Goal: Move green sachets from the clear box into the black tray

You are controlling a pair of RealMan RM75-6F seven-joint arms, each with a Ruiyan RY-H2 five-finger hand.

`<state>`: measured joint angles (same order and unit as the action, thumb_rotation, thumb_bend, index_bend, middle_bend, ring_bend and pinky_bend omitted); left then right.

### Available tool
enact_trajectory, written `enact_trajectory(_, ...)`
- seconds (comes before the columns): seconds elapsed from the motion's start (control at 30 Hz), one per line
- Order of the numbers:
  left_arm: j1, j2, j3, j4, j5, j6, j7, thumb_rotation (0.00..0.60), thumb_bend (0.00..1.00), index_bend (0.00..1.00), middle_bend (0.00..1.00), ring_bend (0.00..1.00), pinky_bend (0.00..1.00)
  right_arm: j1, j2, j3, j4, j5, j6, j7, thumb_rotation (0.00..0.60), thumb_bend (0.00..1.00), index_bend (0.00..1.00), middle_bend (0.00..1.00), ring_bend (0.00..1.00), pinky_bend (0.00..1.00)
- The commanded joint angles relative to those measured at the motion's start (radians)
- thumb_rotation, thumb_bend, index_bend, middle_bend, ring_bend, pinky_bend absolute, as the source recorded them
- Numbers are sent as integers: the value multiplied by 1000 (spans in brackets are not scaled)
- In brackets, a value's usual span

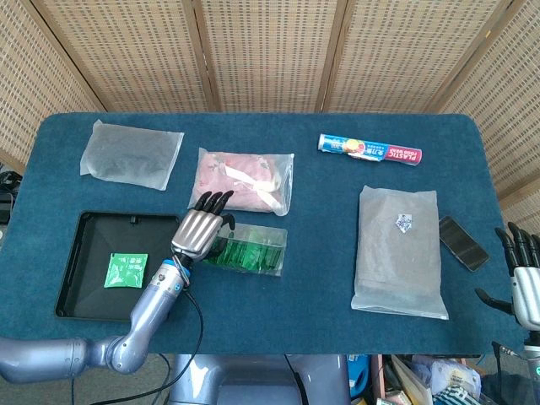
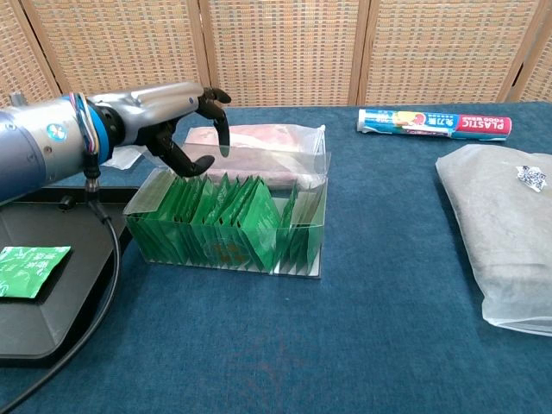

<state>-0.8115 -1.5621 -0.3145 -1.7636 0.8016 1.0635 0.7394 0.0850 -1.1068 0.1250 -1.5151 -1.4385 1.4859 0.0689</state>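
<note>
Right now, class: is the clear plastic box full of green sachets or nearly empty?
Nearly full. In the chest view the clear plastic box holds a row of upright green sachets running from one end wall to the other.

The head view was taken from high above, looking steeply down on the whole table (image 1: 337,312). The chest view was taken low and close, looking down at a slant across it. The clear box (image 1: 250,250) (image 2: 231,226) and black tray (image 1: 80,253) (image 2: 34,310) were shared.
</note>
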Motion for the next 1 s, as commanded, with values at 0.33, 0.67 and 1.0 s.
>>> enact_trajectory(0.33, -122, 86, -88, -15, -294, -53, 48, 600, 506, 436, 0, 0, 0, 9, -12, 4, 16, 25, -27, -10, 600, 0, 0, 0, 0, 0)
enact_trajectory(0.67, -213, 84, -110, 90, -409, -82, 32, 600, 507, 1, 0, 0, 0, 14, -16, 12, 31, 49, -44, -6, 600, 0, 0, 0, 0, 0)
enact_trajectory(1.0, -250, 21, -91, 290, -288, -112, -51, 600, 444, 0, 0, 0, 0, 17, -21, 21, 48, 55, -43, 6, 600, 0, 0, 0, 0, 0)
